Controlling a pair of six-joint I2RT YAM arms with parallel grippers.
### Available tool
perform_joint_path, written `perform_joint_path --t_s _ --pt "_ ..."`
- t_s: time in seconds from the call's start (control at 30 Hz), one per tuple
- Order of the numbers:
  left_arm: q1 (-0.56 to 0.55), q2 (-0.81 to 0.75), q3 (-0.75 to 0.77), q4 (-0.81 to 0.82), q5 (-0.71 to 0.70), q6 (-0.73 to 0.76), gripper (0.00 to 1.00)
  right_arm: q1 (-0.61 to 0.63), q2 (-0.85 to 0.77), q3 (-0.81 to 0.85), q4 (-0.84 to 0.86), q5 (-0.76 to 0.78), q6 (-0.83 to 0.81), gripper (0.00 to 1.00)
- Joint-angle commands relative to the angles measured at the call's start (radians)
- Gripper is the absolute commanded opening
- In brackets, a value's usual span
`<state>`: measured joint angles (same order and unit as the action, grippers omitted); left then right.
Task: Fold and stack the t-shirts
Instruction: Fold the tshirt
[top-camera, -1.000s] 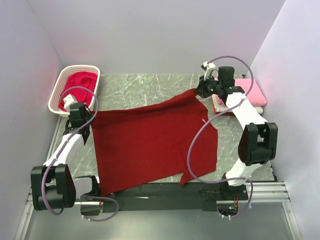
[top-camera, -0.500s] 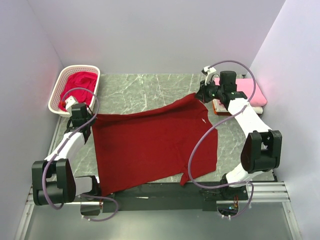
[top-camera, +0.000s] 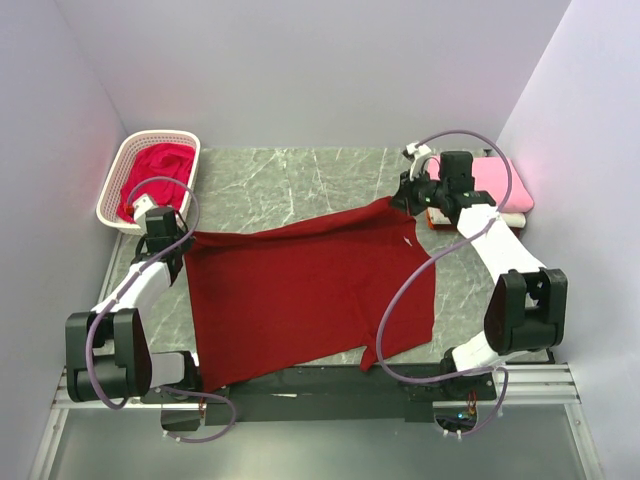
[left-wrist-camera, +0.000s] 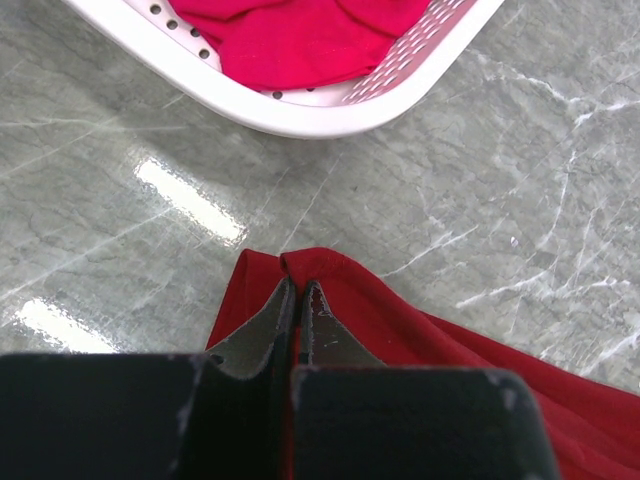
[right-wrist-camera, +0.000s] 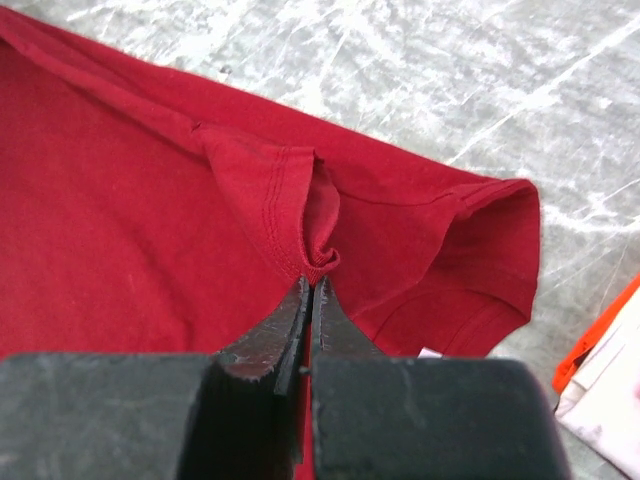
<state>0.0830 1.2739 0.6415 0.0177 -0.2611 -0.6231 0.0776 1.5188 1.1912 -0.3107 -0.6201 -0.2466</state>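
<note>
Far left, back corner of the table (top-camera: 290, 180): white lattice basket (top-camera: 113, 190) with a crimson t-shirt (top-camera: 158, 170) bunched inside, filling most of it. Just near-side of the basket, the left gripper (left-wrist-camera: 300, 290) is low over the marble, its fingers pressed together on the far-left corner of the dark red t-shirt (top-camera: 300, 290) — the left wrist view shows a small fold of red cloth caught right at the tips, basket rim close ahead but not touching the cloth. The dark red t-shirt lies spread mostly flat across the middle of the table, between the two arms, its far edge running as a taut-looking line from the left pinch up to the right one; the near-left corner reaches the dark rail (top-camera: 300, 378) at the front. There is a small white speck on the cloth near the right side, too small to tell what. The right gripper (right-wrist-camera: 312, 285) is at the far-right corner of the shirt, jaws closed on a puckered bit of stitched hem — the right wrist view shows the sleeve opening just right of the pinch. Far right, past that gripper: a folded pink t-shirt (top-camera: 495, 180) sits on top of a folded white t-shirt (top-camera: 515, 218), stacked against the right wall and apart from the dark red one.
</note>
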Motion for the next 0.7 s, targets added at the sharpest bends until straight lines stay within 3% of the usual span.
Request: perform_joint_path --t_s 0.0,0.67 --pt "0.003 0.004 0.003 0.018 -0.033 -0.012 0.01 -0.007 -0.066 -0.019 0.002 -0.021 -0.028 0.00" --pt "0.003 -0.005 -0.043 0.045 -0.040 -0.027 0.01 -0.007 -0.157 -0.102 -0.061 -0.047 -0.074 0.00"
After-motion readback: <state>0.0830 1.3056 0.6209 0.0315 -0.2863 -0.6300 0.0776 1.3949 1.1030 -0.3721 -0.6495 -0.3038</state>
